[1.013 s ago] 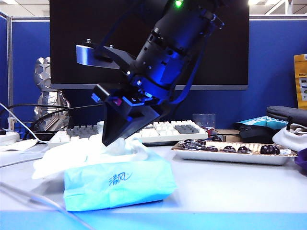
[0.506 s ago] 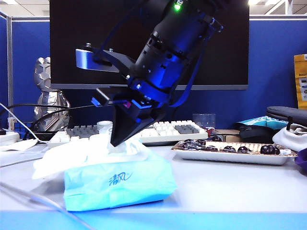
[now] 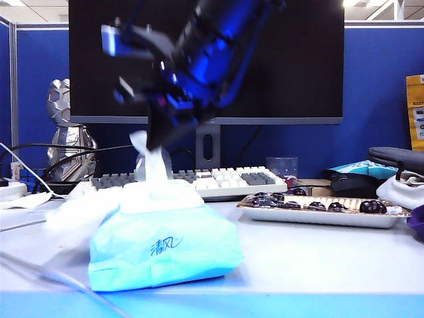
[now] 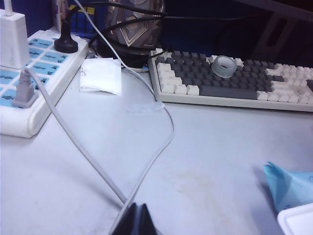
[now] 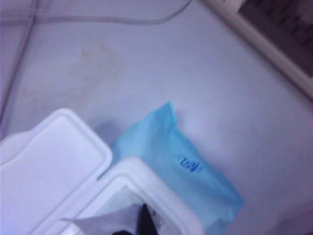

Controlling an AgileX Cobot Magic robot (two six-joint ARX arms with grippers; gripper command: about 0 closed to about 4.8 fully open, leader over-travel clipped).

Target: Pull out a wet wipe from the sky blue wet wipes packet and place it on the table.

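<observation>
Right gripper (image 3: 154,140), jaws clamped on the wet wipe (image 3: 151,165), lifts above the sky blue wet wipes packet (image 3: 165,248) near the table (image 3: 318,258) front edge; the light packet could rise too. Left gripper (image 4: 137,218) rests pinched shut.

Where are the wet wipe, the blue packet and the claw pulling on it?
wet wipe (image 3: 154,165), exterior view, stretched strip above the packet.
sky blue wet wipes packet (image 3: 165,248), exterior view, front face.
right gripper (image 3: 151,142), exterior view, fingertips pinching the wipe's top.
</observation>
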